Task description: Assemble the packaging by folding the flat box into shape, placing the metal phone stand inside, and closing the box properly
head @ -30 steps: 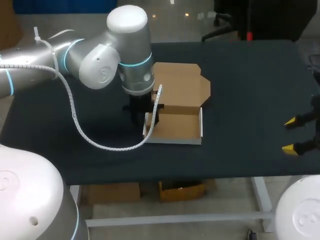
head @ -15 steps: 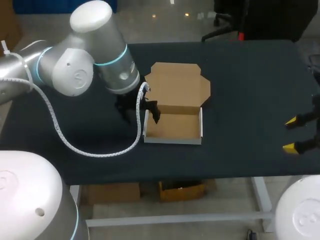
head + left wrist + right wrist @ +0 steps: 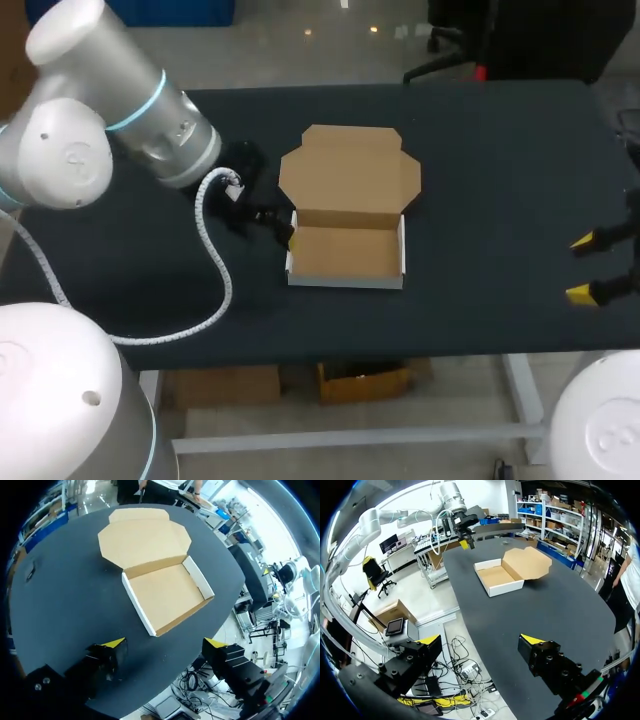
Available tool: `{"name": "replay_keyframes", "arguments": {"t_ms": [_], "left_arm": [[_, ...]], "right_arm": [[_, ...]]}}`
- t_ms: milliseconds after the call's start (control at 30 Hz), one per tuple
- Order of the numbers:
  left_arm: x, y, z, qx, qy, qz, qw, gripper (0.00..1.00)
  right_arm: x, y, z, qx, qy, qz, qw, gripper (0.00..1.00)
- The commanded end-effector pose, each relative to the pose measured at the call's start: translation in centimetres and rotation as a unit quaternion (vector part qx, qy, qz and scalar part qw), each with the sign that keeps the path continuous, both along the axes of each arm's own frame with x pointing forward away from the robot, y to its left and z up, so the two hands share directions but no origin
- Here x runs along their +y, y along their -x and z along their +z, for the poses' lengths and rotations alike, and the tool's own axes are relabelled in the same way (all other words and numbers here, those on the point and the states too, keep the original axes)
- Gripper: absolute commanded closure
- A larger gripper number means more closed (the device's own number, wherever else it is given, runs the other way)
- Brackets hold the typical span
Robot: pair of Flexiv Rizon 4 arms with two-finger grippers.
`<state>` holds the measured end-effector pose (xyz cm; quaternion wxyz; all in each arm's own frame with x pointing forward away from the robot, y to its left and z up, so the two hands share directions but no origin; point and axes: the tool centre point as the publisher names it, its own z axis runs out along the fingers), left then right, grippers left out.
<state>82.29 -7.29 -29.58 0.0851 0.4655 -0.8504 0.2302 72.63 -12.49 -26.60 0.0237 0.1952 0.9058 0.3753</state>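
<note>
Light falls evenly from overhead, bright and soft. The dark counter soaks it up without glare, though seen from the wrists it turns greyer with a dull sheen. The pale box stands out well lit, with only faint shade along its inner walls. The left arm shows a mild gloss on its white shell.

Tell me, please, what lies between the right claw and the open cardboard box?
Only bare black tabletop lies between the right claw and the box, as the head view shows.
</note>
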Motion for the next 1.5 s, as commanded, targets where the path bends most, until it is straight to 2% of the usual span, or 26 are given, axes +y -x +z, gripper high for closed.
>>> {"name": "replay_keyframes", "arguments": {"t_ms": [33, 233, 600, 733, 933, 1133, 1333, 1500], "left_arm": [[1.8, 2.0, 1.3, -0.051, 0.027, 0.006, 0.998, 0.0], [3.2, 3.6, 2.8, -0.083, 0.031, -0.001, 0.996, 0.0], [6.1, 5.7, 5.7, -0.104, 0.026, 0.014, 0.994, 0.0], [6.9, 5.9, 6.2, -0.093, 0.019, 0.03, 0.995, 0.0], [8.2, 5.6, 7.1, -0.06, 0.016, 0.072, 0.995, 0.0], [8.9, 6.9, 8.7, -0.046, 0.008, 0.102, 0.994, 0.0], [9.0, 8.4, 10.5, -0.032, 0.002, 0.13, 0.991, 0.0], [9.1, 9.1, 11.6, -0.016, 0.002, 0.146, 0.989, 0.0]], "right_arm": [[-0.3, 0.1, 0.3, 0.001, -0.004, 0.0, 1.0, 0.0], [-0.6, 0.1, 0.5, 0.001, -0.006, -0.005, 1.0, 0.0], [-1.7, -0.4, 1.1, 0.009, -0.019, -0.024, 0.999, 0.0], [-2.6, -1.0, 1.5, 0.021, -0.032, -0.046, 0.998, 0.0], [-3.3, -2.0, 2.2, 0.046, -0.03, -0.078, 0.995, 0.0], [-3.5, -1.7, 3.6, 0.058, -0.024, -0.111, 0.992, 0.0], [-4.2, -1.2, 4.9, 0.088, -0.055, -0.148, 0.983, 0.0], [-4.5, -1.0, 6.5, 0.103, -0.075, -0.156, 0.98, 0.0]]}}
